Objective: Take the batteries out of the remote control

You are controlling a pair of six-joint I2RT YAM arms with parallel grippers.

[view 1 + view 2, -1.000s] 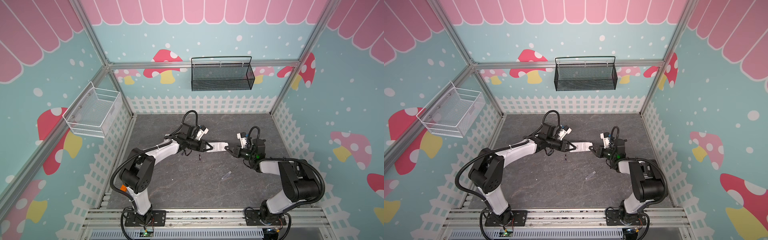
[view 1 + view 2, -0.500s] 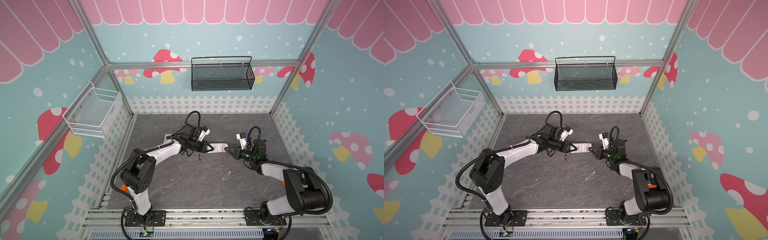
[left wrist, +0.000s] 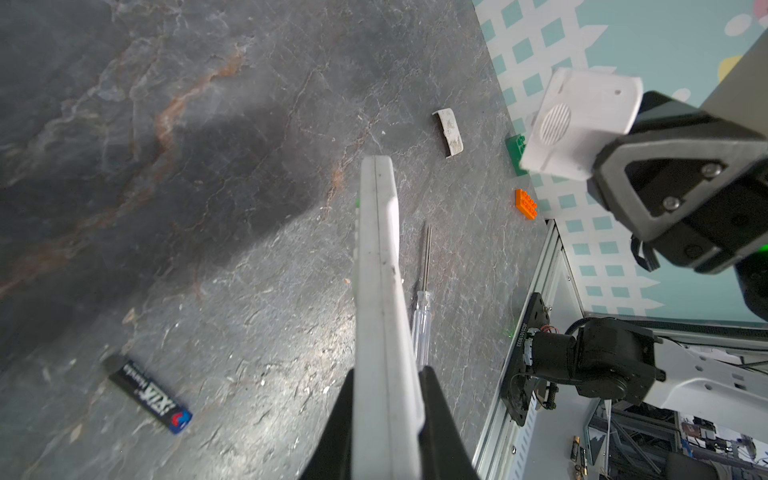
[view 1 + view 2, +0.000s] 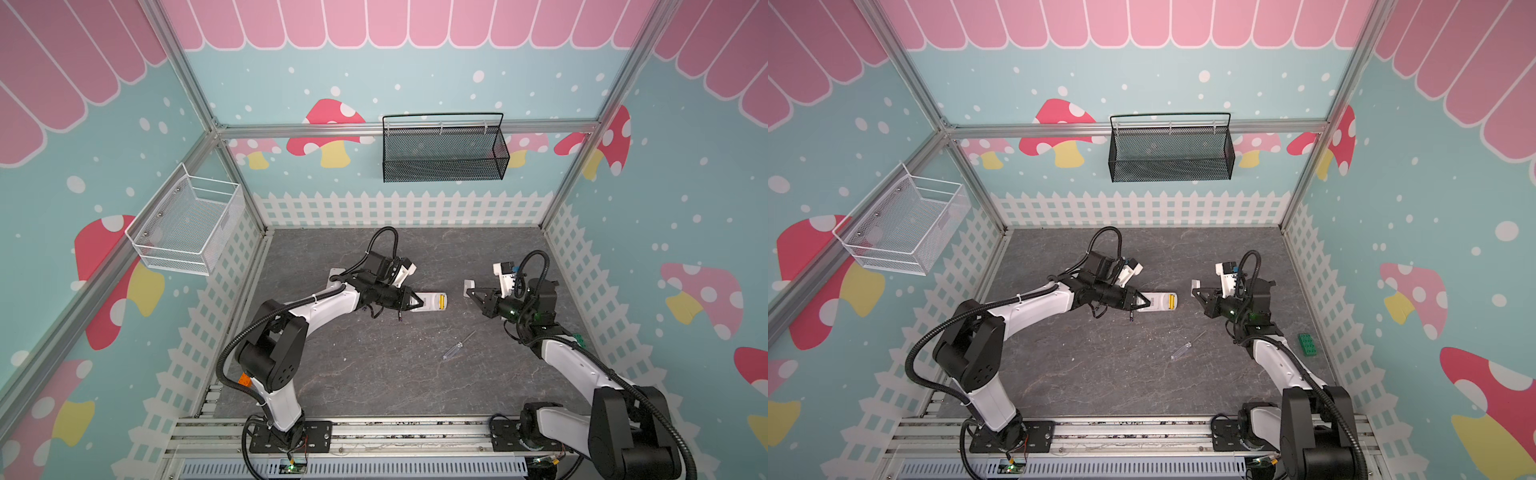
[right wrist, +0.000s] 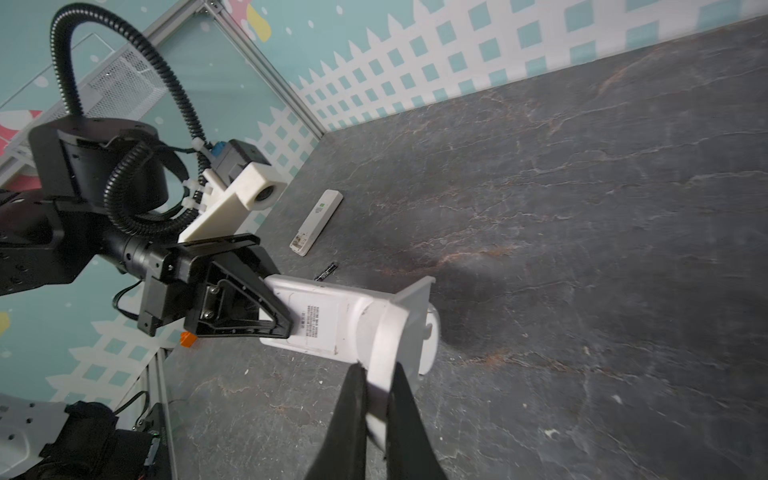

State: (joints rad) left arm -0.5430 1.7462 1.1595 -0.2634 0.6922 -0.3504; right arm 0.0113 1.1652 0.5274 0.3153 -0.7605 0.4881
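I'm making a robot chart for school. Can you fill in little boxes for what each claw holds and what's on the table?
Left gripper: shut on the remote
Right gripper: shut on the lid, apart from the remote
Inside the remote: yellow batteries showing at the open end
Lying on the table: black battery, screwdriver, second remote
Job: not finished

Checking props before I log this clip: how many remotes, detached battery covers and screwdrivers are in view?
Remotes: 2 (held remote, lying remote)
Battery covers: 2 (held cover, loose cover)
Screwdriver: 1
Total: 5
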